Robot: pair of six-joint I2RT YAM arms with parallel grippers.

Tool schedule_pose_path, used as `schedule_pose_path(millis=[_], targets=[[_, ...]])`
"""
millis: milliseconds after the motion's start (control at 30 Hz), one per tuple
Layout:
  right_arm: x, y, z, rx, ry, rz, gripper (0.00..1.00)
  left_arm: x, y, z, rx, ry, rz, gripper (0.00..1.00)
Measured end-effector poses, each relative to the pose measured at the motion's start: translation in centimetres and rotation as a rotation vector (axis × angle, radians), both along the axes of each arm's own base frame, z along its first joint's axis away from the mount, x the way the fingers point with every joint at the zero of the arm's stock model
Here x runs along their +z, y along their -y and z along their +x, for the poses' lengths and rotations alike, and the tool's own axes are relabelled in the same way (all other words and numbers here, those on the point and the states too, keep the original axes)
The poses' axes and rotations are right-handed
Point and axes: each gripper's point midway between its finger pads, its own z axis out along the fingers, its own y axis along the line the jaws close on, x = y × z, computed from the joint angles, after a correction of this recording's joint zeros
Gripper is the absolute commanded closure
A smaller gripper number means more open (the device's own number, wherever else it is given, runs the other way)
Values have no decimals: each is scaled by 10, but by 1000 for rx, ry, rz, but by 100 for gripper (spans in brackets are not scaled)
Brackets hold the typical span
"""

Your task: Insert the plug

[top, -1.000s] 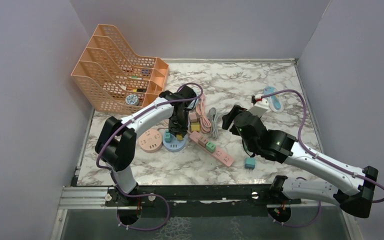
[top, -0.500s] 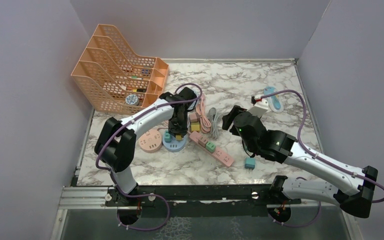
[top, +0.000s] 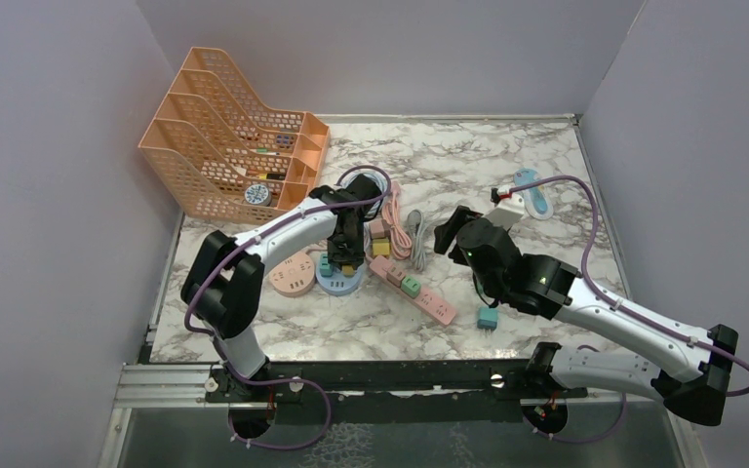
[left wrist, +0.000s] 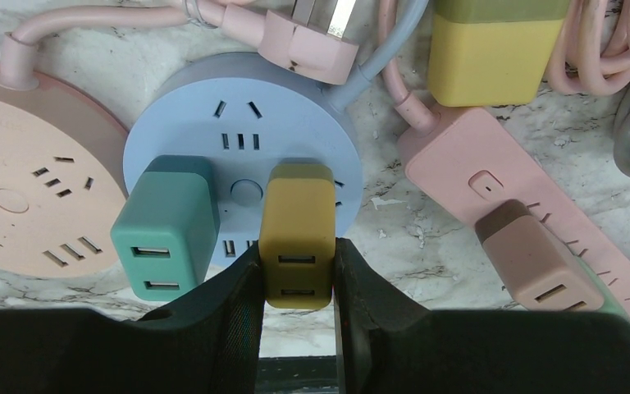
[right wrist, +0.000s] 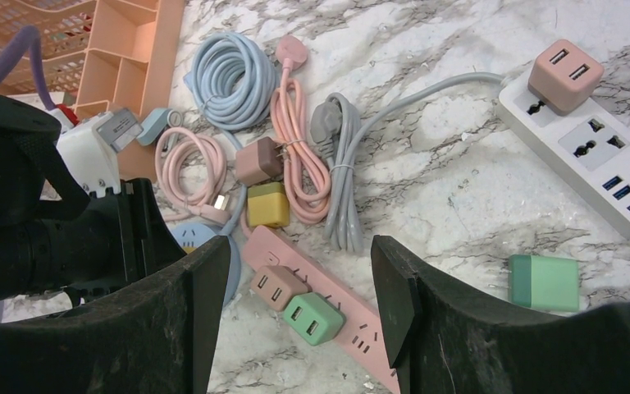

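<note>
An ochre plug (left wrist: pixel 298 234) stands on the round blue socket hub (left wrist: pixel 295 131), just right of a teal plug (left wrist: pixel 166 226) that sits in the same hub. My left gripper (left wrist: pixel 297 271) is shut on the ochre plug, one finger pressed on each side. From above, the left gripper (top: pixel 347 255) hangs over the blue hub (top: pixel 339 283). My right gripper (right wrist: pixel 299 304) is open and holds nothing. It hovers above the pink power strip (right wrist: pixel 267 248), which carries a brown plug (right wrist: pixel 277 287) and a green plug (right wrist: pixel 312 318).
A round pink hub (top: pixel 291 275) lies left of the blue one. Coiled cables (right wrist: pixel 299 156) and a yellow plug (right wrist: pixel 267 203) lie behind. A white power strip (right wrist: pixel 599 164), a loose green plug (right wrist: pixel 544 283) and an orange file rack (top: pixel 224 132) are also on the table.
The left arm's upper part has shifted slightly, while its gripper stays on the ochre plug over the blue hub. The right arm has not moved.
</note>
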Motion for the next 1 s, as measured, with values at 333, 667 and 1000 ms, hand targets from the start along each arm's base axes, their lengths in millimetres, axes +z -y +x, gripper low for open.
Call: schedule_pose_path(millis=[333,667,1000], targets=[[-3,1,0,0,-4,-6,37,-9,0,-1,-17,-3,-2,100],[-4,1,-1,0,-6,-8,37,-24,0,-3,-39,-21,15,100],[-6,12,-9,-13,-27,0,36,-9,3,1,-40,-10,6,54]])
